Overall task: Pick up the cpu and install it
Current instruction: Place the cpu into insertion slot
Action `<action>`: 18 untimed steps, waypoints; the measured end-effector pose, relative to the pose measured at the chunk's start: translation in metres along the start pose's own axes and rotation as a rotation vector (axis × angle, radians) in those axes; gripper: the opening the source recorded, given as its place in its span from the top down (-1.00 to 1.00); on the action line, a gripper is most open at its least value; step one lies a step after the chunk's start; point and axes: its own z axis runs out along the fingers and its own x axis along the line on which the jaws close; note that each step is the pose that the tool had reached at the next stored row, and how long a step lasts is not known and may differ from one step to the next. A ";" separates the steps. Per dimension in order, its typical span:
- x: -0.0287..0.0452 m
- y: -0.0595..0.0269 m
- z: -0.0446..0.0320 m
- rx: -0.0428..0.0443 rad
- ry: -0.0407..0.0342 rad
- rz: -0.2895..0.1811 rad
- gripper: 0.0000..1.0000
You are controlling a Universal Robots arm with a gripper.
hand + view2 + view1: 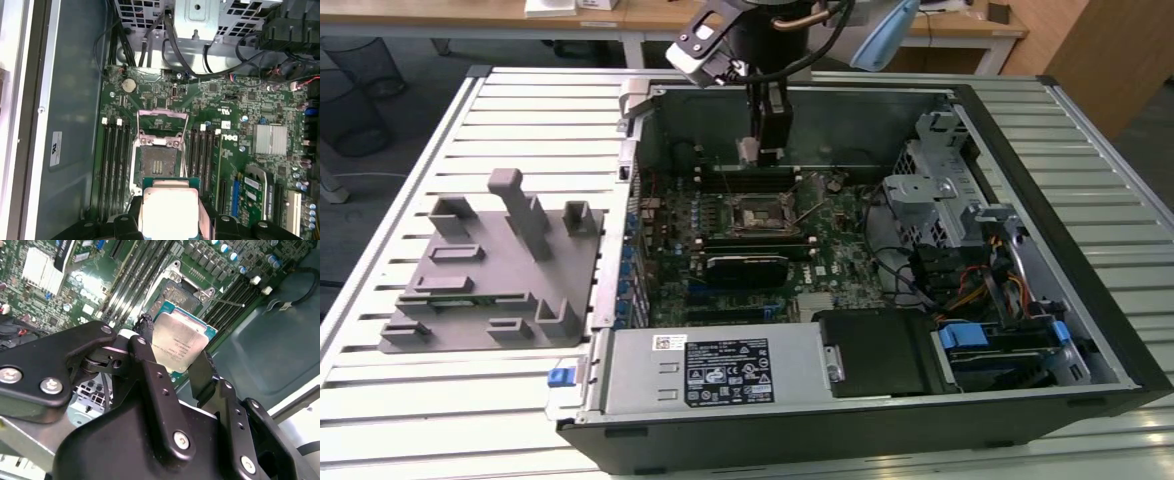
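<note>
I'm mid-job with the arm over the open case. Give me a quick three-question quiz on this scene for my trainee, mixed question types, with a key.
1. True or false: the cpu already sits in the socket.
2. Multiple choice: what is the gripper shut on? A) a memory stick B) the cpu C) a cable
3. Fill in: in the first wrist view, the socket's metal frame stands ___ (open or closed).

Key:
1. False. The cpu is held above the board and the socket is empty.
2. B.
3. Open.
</note>
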 end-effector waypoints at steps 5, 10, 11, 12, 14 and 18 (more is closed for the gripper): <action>0.0035 0.0008 0.0086 0.0000 0.0001 0.002 -0.06; 0.0065 0.0016 0.0157 0.0001 -0.0004 0.012 -0.06; 0.0072 0.0017 0.0173 0.0001 -0.0004 0.012 -0.06; 0.0078 0.0017 0.0191 0.0001 -0.0004 0.012 -0.06; 0.0086 0.0020 0.0227 0.0001 -0.0005 0.012 -0.06; 0.0088 0.0027 0.0299 0.0002 -0.0005 0.012 -0.06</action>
